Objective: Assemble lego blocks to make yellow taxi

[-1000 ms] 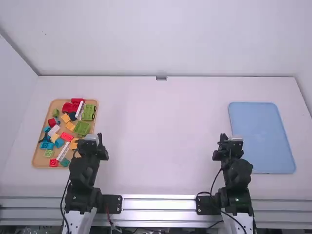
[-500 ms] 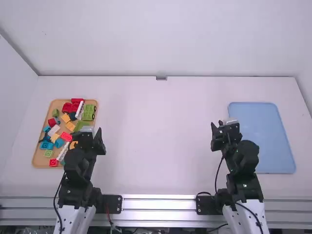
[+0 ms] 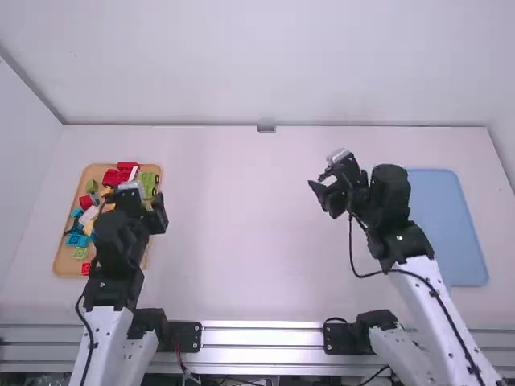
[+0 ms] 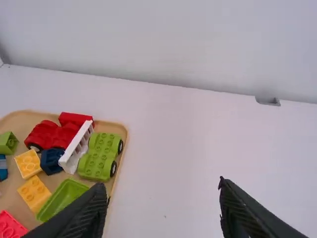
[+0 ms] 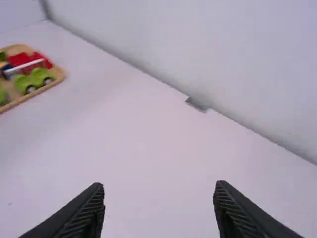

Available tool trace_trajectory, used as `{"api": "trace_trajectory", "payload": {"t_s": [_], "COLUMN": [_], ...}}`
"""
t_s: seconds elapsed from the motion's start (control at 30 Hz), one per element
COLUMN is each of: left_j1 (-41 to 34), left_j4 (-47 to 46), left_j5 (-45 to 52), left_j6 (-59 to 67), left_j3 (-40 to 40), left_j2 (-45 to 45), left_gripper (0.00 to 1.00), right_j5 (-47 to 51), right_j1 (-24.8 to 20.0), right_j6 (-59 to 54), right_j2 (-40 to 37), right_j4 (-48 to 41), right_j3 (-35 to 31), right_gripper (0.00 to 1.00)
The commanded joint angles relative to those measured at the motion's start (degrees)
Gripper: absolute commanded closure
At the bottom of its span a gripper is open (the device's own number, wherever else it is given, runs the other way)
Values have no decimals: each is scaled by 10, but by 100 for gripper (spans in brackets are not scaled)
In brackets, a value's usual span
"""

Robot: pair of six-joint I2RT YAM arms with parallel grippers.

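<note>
On the tan tray [image 3: 64, 256]: yellow blocks [image 4: 34, 193] are kept loose among other colours.
Taxi: no assembly is seen begun; picking, placing and stacking all seem left to be done.
Wheeled bases: a green base [image 4: 100, 156] and a red base [image 4: 45, 136] are fitted with dark, round wheels; which is wanted cannot be told.
Surfaces: glossy plastic is topped with round studs; a white piece [image 4: 78, 146] is shaped with slats.
Left gripper [image 4: 162, 184]: held near the tray's right edge, jaws parted, nothing grasped.
Right gripper [image 5: 159, 185]: held well right of the tray, jaws spread, nothing grasped.
Blue board [image 3: 434, 221]: set farther right of the tray, flat, round-cornered.
</note>
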Motion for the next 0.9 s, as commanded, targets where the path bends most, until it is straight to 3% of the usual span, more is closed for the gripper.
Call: {"api": "trace_trajectory", "payload": {"t_s": [0.0,0.2,0.4,0.5,0.87], "left_j1": [10,23,62,135,279], "left_j4": [-3,-12,-28,-97,-292], "left_j5": [-1,-52,-30,48,70], "left_j6": [-13,-41,-55,-62,-53], "left_j3": [36,90,138,216,443], "left_j2": [31,110,186,251,464], "left_gripper": [37,26,17,12,2], "right_j5": [-81,-157,-251,-284,-328], "right_j1": [21,63,85,98,139], "right_j6": [-59,-94,-142,-143,-186], "right_j2": [51,160,247,300,392], "right_j4": [-14,-23,-34,-28,-26], "right_j3": [56,146,217,262,326], "right_gripper": [36,26,17,12,2]}}
